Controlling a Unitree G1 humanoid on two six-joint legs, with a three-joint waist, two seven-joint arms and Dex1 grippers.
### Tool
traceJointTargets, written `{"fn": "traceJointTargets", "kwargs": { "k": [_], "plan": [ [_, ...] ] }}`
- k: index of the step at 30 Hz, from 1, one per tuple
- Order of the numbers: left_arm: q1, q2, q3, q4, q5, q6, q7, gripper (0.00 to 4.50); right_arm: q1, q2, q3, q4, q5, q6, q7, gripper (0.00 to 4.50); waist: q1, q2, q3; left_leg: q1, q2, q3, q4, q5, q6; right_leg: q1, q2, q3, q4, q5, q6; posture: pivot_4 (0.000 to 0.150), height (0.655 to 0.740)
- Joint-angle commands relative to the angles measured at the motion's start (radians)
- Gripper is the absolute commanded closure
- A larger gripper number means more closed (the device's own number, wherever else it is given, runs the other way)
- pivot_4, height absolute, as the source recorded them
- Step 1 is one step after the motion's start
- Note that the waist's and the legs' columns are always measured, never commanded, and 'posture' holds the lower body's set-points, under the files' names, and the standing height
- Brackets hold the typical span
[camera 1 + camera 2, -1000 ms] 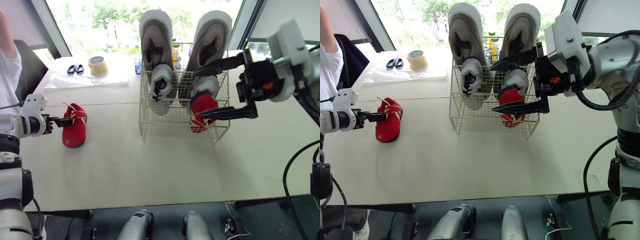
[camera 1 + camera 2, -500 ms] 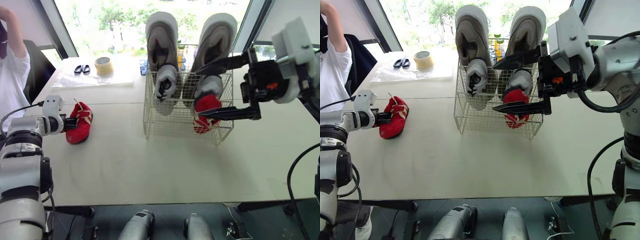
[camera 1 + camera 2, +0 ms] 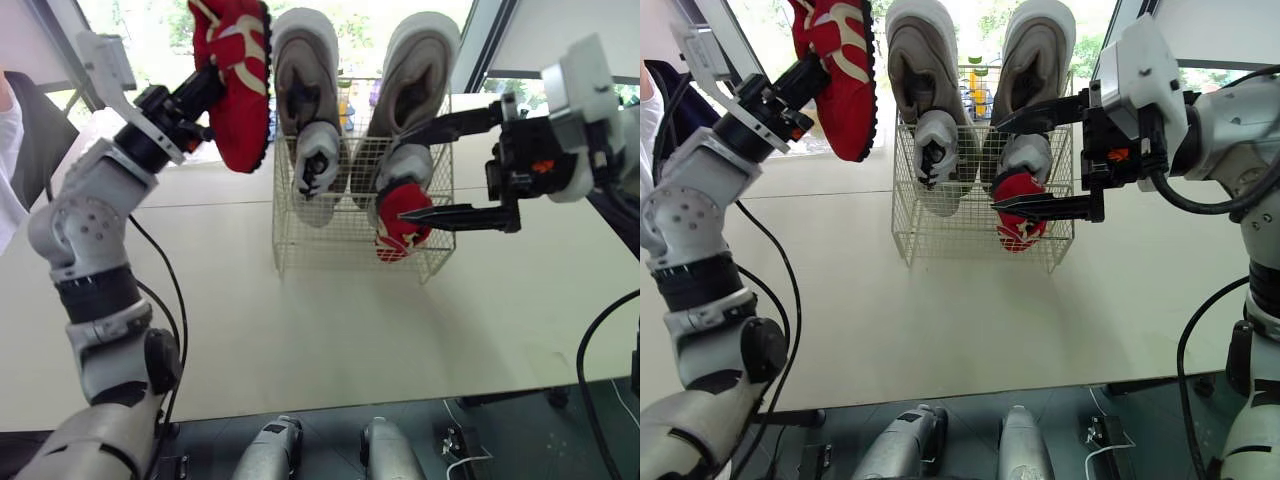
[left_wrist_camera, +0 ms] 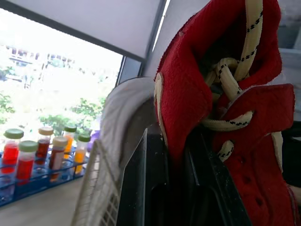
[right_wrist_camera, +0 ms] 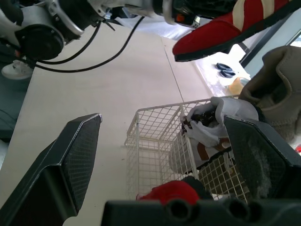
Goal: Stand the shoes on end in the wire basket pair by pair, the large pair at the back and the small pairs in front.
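Lower half of the head views: pale flat table top (image 3: 300,330), bare in the foreground.

Centre of frame, standing on it: white wire mesh basket (image 3: 345,245). In its front right part: small red fabric shoe (image 3: 400,225), set on end. Directly above that one: small grey-and-white shoe (image 3: 405,165). In the front left part: matching grey-and-white shoe (image 3: 318,165), also on end.

Right of centre: right gripper (image 3: 402,176), black fingers spread wide apart, grasping nothing. Lower fingertip level with the red shoe in the basket, upper fingertip across the right-hand large shoe; contact cannot be told.

At the back of the basket: large grey-beige left shoe (image 3: 300,70) and large grey-beige right shoe (image 3: 425,65), both upright, reaching far above the rim to the upper edge of the frame.

Upper left of frame: left gripper (image 3: 205,88), fingers (image 4: 153,188) clenched on the collar of a second red shoe with cream laces (image 3: 238,80). Held in the air outside the basket, just beside the left large shoe, black sole turned toward it.

Farthest, in the left wrist view: blue rack of capped vials (image 4: 33,160) by the window.
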Motion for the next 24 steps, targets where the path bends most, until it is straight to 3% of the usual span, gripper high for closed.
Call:
{"fn": "traceJointTargets", "kwargs": {
  "k": [1,4,7,11,14,24],
  "plan": [
    [0.034,0.036,-0.082,-0.181,0.032,0.001,0.063,4.44,-0.038,0.009,0.001,0.008,-0.016,-0.025,0.009,0.0,0.003,0.0,0.0,0.001,0.0,0.0,0.0,0.0,0.0,0.0,0.0,0.0,0.001,0.0,0.0,0.15,0.74],
    [0.115,0.066,-0.189,-0.256,0.122,-0.052,0.067,4.44,-0.048,0.017,0.011,0.018,-0.025,-0.03,0.013,0.0,0.009,0.001,0.0,0.004,-0.001,0.002,-0.001,0.0,0.0,0.003,0.0,0.001,0.001,0.0,0.0,0.15,0.74],
    [0.202,0.044,-0.279,-0.25,0.268,-0.268,0.038,4.44,-0.05,0.021,0.018,0.022,-0.031,-0.034,0.015,0.0,0.027,0.001,0.0,0.007,-0.001,0.003,-0.002,0.0,0.0,0.005,0.001,0.002,0.0,0.0,0.0,0.15,0.74],
    [0.265,-0.131,-0.335,-0.15,0.432,-0.667,0.09,4.44,-0.038,0.021,0.015,0.02,-0.037,-0.029,0.015,0.0,0.048,0.0,0.0,0.007,-0.001,0.003,-0.001,0.0,0.0,0.006,0.0,0.001,-0.002,0.001,-0.001,0.15,0.74],
    [0.313,-0.228,-0.364,-0.099,0.484,-0.82,0.107,4.44,-0.03,0.02,0.017,0.019,-0.046,-0.031,0.014,0.0,0.058,0.0,0.0,0.008,-0.001,0.003,-0.001,-0.001,0.002,0.008,0.0,0.001,-0.005,0.003,-0.001,0.15,0.74],
    [0.371,-0.358,-0.43,0.175,0.703,-1.326,0.172,4.44,-0.016,0.021,0.01,0.013,-0.055,-0.022,0.005,0.0,0.058,0.0,0.0,0.008,-0.001,0.004,-0.001,-0.001,0.002,0.008,0.0,0.001,-0.005,0.003,-0.001,0.15,0.74]
  ]
}}
